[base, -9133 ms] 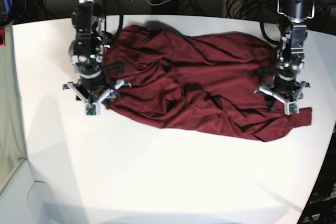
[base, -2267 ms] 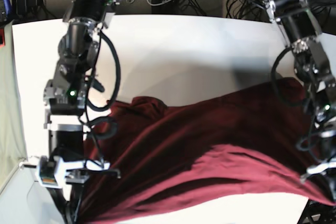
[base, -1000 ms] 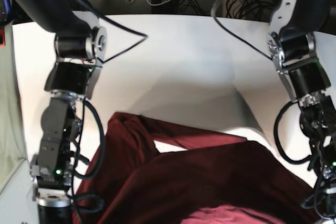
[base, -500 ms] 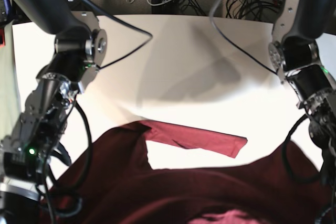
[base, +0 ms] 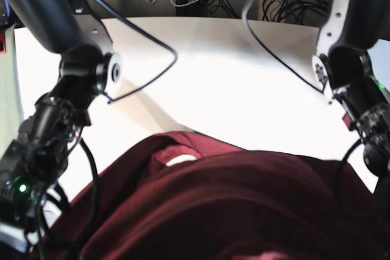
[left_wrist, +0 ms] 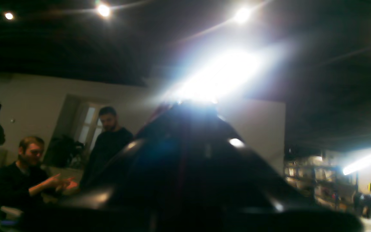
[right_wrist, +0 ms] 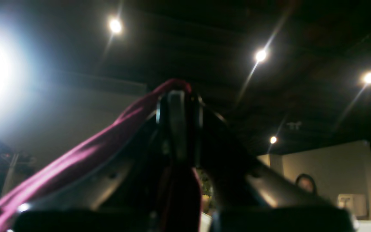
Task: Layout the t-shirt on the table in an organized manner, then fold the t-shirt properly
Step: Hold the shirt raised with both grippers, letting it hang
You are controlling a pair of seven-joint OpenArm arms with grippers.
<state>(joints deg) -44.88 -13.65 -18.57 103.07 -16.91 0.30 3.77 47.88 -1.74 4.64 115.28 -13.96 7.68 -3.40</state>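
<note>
Base view shows me the dark red thin knit t-shirt (base: 231,205) lifted high toward the camera, filling the lower half of the picture as a broad sheet, with the plain white smooth table (base: 244,83) bare behind it. Both arms reach down out of the bottom corners, so neither gripper shows here.

On the right wrist camera, the right gripper (right_wrist: 179,96) has its jaws pressed together on a bunched edge of the maroon cloth, which trails off to the lower left. On the left wrist camera, glare and darkness hide most of the left gripper (left_wrist: 185,129); its jaws are pressed together, and I judge from the raised sheet that it pinches the other edge, though I cannot confirm that.

I judge this as the spreading step. To do it well I would keep both pinches level and well apart so the held edge is taut, then lower the hanging end first and lay the fabric down without wrinkles.
</note>
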